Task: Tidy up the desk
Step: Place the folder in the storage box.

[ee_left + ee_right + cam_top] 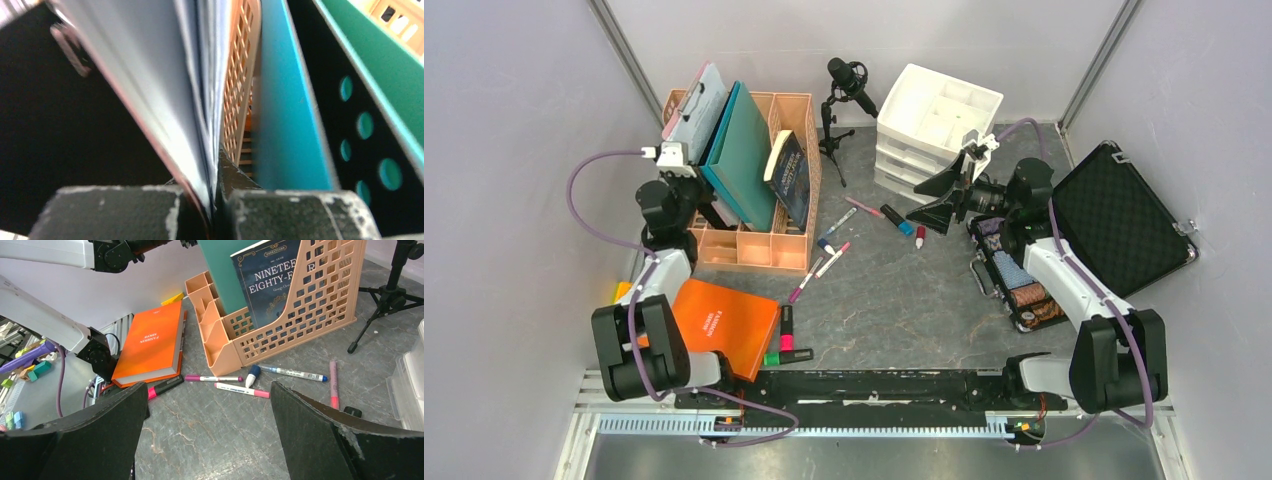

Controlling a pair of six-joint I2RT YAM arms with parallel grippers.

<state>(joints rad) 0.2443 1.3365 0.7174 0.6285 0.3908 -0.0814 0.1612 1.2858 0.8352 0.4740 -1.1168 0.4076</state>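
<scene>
Orange book (724,322) near-left on desk (894,300). Left gripper (216,200) clamped on grey folder (165,75) at peach rack (759,248). Right gripper (207,387) gaping wide, empty.

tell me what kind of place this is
Likely a robot test cell staged as an office workspace: a stone-patterned desk between grey walls, a peach file rack holding books, and loose markers.

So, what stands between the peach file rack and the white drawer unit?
The black microphone on its tripod, clearest in the top view.
</scene>
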